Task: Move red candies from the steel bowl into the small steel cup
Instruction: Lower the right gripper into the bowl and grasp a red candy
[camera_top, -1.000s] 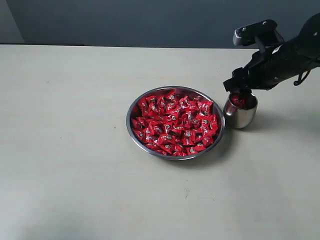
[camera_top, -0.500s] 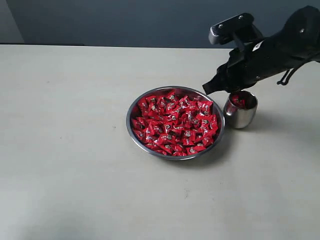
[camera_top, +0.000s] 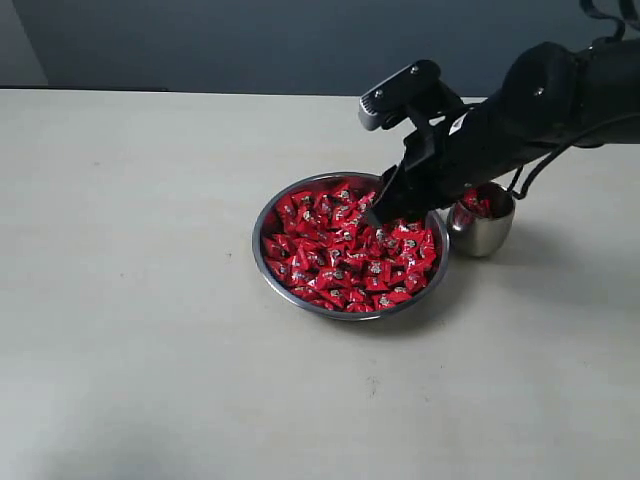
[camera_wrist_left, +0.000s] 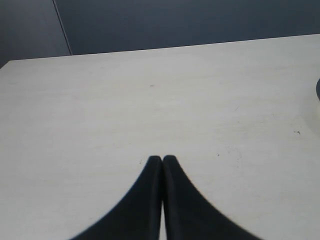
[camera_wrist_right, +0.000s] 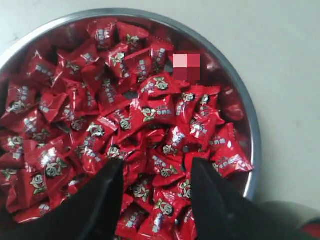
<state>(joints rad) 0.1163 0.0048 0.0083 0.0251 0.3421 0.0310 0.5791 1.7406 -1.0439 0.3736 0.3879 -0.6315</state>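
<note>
The steel bowl (camera_top: 268, 218) (camera_wrist_right: 248, 120) sits mid-table, heaped with red candies (camera_top: 340, 255) (camera_wrist_right: 125, 115). To its right stands the small steel cup (camera_top: 484, 234), with a few red candies (camera_top: 472, 203) inside; in the right wrist view only a dark sliver of it (camera_wrist_right: 287, 212) shows. My right gripper (camera_top: 378, 217) (camera_wrist_right: 157, 167) hangs open just over the bowl's far-right part, fingers spread above the candies and holding nothing. My left gripper (camera_wrist_left: 162, 159) is shut and empty over bare table, and does not show in the exterior view.
The pale table (camera_top: 130, 300) stretches wide around the bowl. A dark wall (camera_top: 250, 40) runs behind the table's far edge. My right arm (camera_top: 540, 100) reaches in from the upper right, passing above the cup.
My right gripper has swung left from above the cup to over the bowl at about the same height. The left gripper has not moved.
</note>
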